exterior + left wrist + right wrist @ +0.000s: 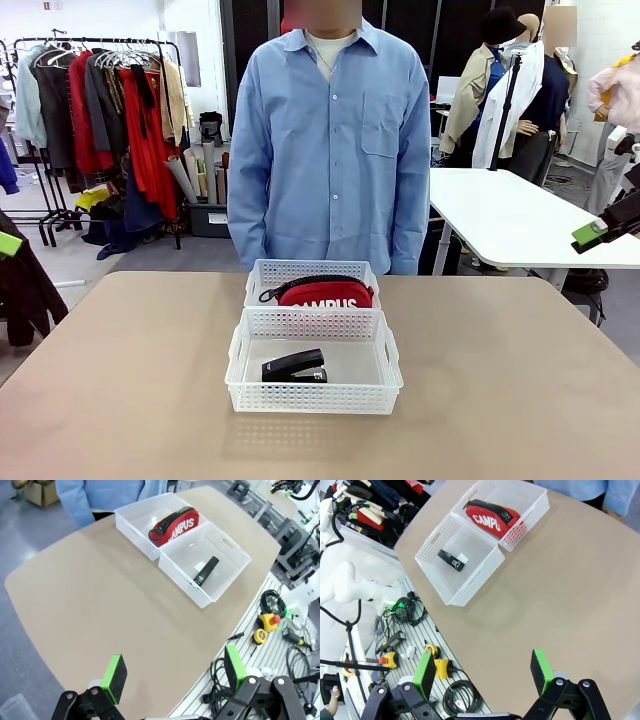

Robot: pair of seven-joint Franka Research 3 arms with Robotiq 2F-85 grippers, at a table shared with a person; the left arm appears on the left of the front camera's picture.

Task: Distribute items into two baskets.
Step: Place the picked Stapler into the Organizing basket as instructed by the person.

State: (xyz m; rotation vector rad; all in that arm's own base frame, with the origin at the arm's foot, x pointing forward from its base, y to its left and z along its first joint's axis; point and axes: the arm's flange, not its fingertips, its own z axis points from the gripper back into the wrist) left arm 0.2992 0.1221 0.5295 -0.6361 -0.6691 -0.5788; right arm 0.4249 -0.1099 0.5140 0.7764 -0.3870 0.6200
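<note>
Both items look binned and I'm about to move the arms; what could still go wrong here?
1. The red pouch sits below the far basket's rim, but a low sweep might snag the basket.
2. The two baskets touch; nudging the near basket holding the stapler would likely shift both.
3. The person stands at the far edge, close to any reach.

The front camera sits low at the table (120, 400) edge, facing the person (330, 140) across it. Both wrist cameras hang high off opposite corners, looking down; all three share the two baskets (313, 360) mid-table.
</note>
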